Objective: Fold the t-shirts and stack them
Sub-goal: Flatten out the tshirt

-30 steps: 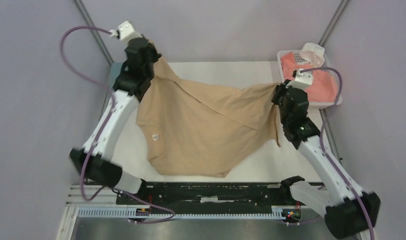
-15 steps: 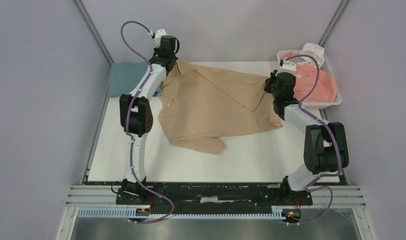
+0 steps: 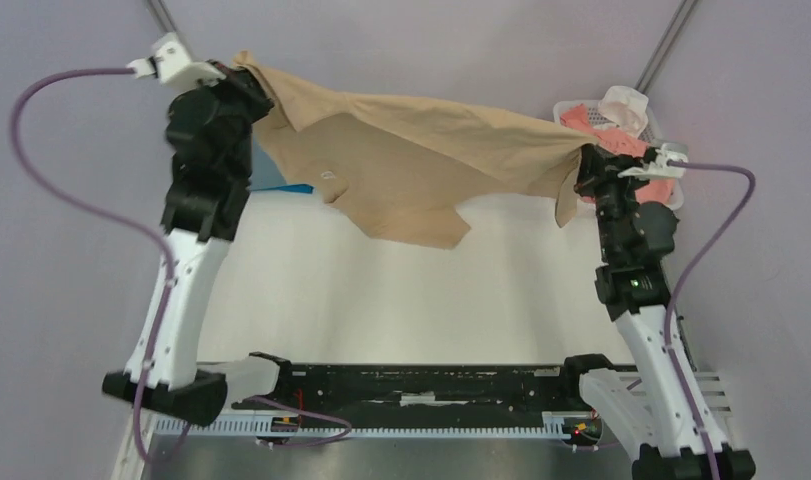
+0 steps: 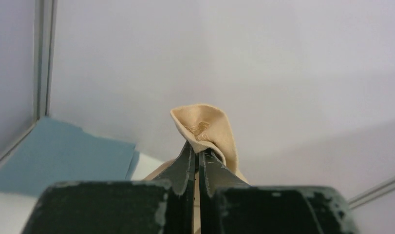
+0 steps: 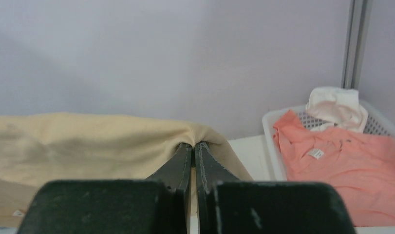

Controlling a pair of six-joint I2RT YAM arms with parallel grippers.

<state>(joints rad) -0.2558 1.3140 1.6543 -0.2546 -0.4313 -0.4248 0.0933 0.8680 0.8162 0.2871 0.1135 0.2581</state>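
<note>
Both end effectors (image 4: 196,157) (image 5: 193,147) (clamped tight) have hoisted the tan t-shirt (image 3: 411,150) aloft.

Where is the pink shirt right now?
In the right wrist view, the pink shirt lies in the white basket at the table's far right corner, a white cloth behind it, just right of the right end effector gripping the tan shirt.

Here's the white table (image 3: 401,300), grey-blue t-shirt (image 4: 64,158) lying flat at its far left corner, white basket (image 5: 269,134) sitting far right.
</note>
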